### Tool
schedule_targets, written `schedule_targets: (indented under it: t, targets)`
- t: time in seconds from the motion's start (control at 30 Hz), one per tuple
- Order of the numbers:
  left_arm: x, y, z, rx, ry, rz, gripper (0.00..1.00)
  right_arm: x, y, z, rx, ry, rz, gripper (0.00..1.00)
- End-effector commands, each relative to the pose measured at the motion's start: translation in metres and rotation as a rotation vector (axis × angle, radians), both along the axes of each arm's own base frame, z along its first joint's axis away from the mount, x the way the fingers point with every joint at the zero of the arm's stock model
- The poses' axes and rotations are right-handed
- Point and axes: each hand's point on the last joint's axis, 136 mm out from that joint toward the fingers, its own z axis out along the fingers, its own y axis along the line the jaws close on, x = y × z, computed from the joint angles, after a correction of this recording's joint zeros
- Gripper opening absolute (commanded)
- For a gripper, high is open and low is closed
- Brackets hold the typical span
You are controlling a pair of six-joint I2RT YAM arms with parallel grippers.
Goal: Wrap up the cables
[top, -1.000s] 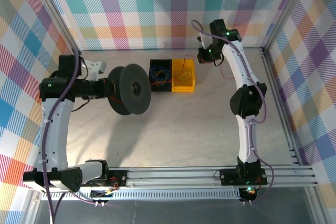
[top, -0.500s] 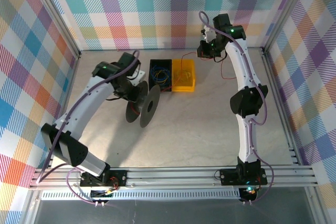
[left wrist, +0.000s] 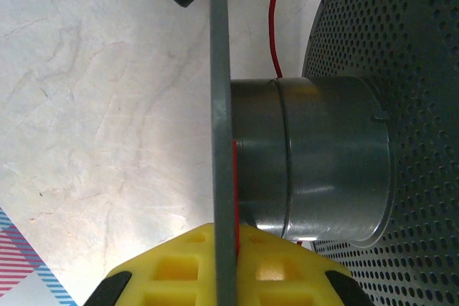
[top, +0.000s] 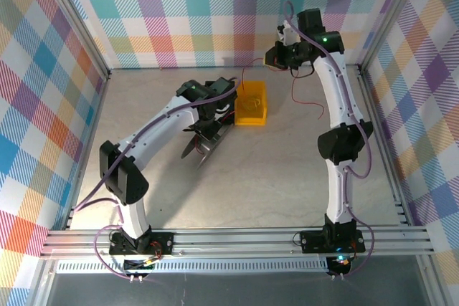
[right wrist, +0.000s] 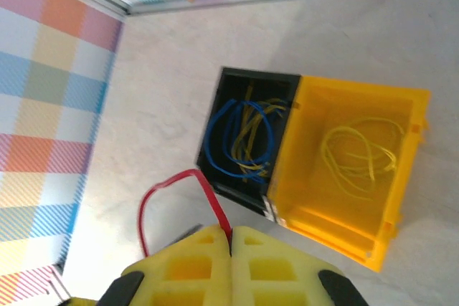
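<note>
My left gripper (left wrist: 224,252) is shut on one thin flange of the black spool (left wrist: 315,155), with a yellow finger on each side of the flange edge. From above, the spool (top: 203,145) hangs tilted under the left gripper (top: 215,121), just in front of the bins. A thin red cable (left wrist: 273,19) runs down to the spool's hub, and a red strand lies along the flange by my fingers. My right gripper (right wrist: 231,238) is shut on the red cable (right wrist: 168,183), which loops out to the left. It is held high at the back (top: 275,56).
A black bin (right wrist: 247,134) holds blue and yellow cables, and the yellow bin (right wrist: 401,198) beside it holds a yellow cable. Both stand mid-table at the back (top: 251,105). Plaid walls and metal frame posts close in the table.
The left arm has swung right and forward with the spool, from the left side to just in front of the bins. The right gripper has shifted slightly, still holding the cable.
</note>
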Motion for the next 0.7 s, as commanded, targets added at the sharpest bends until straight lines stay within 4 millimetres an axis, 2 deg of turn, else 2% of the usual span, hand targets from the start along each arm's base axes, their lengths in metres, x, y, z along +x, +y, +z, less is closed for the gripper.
schedule_targets:
  t: [0.0,0.17,0.4,0.5,0.67]
  targets:
    - [-0.02,0.027,0.006,0.149,0.074,-0.02,0.0,-0.006,0.004,0.082,0.151,-0.181,-0.007,0.0]
    - [-0.014,0.024,0.003,0.163,0.079,-0.012,0.0,-0.028,0.015,0.131,0.266,-0.247,0.04,0.0]
    - [0.011,0.021,0.014,0.102,0.042,0.076,0.0,-0.081,0.038,0.176,0.329,-0.316,0.136,0.0]
    - [0.027,0.025,0.021,0.063,0.02,0.134,0.0,-0.106,0.053,0.186,0.343,-0.335,0.184,0.0]
    - [0.05,0.033,0.028,-0.058,0.009,0.229,0.0,-0.132,0.066,0.176,0.361,-0.333,0.193,0.0]
